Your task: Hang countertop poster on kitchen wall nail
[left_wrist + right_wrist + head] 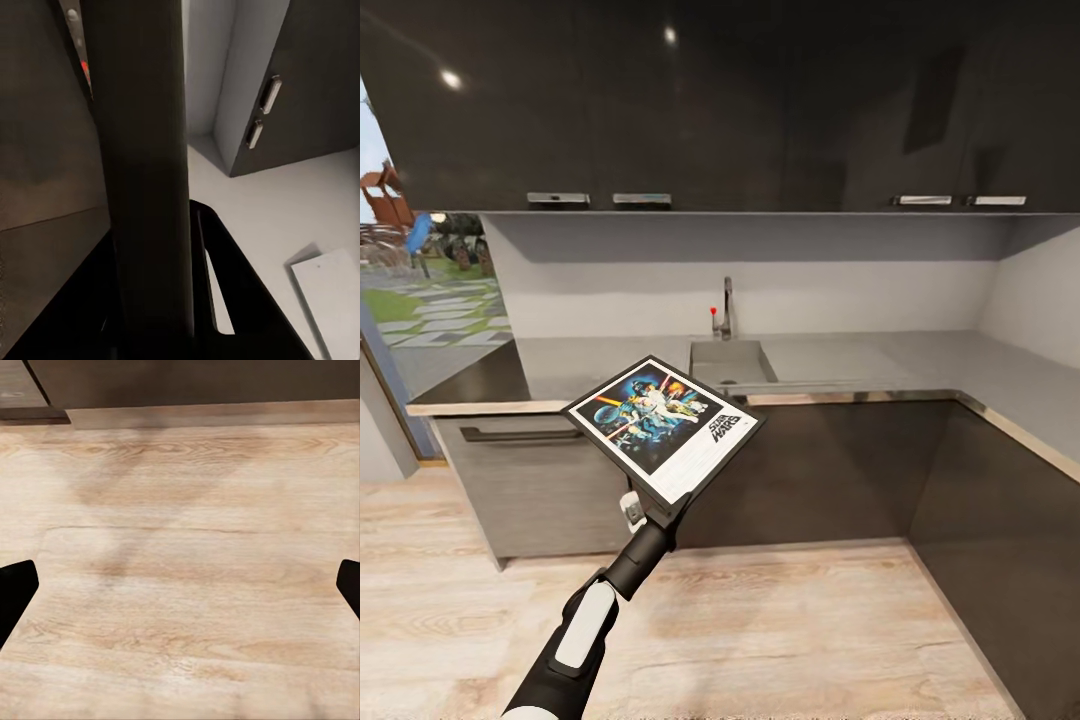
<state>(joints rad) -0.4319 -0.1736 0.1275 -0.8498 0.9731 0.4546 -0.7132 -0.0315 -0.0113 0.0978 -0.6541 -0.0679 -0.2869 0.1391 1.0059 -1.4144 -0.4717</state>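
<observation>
My left gripper (650,512) is shut on the lower corner of the poster (665,425), a black-framed Star Wars print with a white border. It is held tilted, face up, in the air in front of the counter's edge. In the left wrist view the poster (146,172) shows edge-on as a dark slab between the black fingers (225,277). The pale grey kitchen countertop (860,360) with its sink (732,362) and tap (727,308) lies just beyond. Over the wooden floor, my right gripper (180,585) is open, with nothing between its fingertips (15,592). The wall nails are out of view.
Dark upper cabinets (720,100) hang above the grey backsplash. The counter turns a corner and runs along the right side (1030,400), over dark cabinet fronts (840,470). An opening to a garden (420,290) is at the left. Wooden floor (780,640) stretches below.
</observation>
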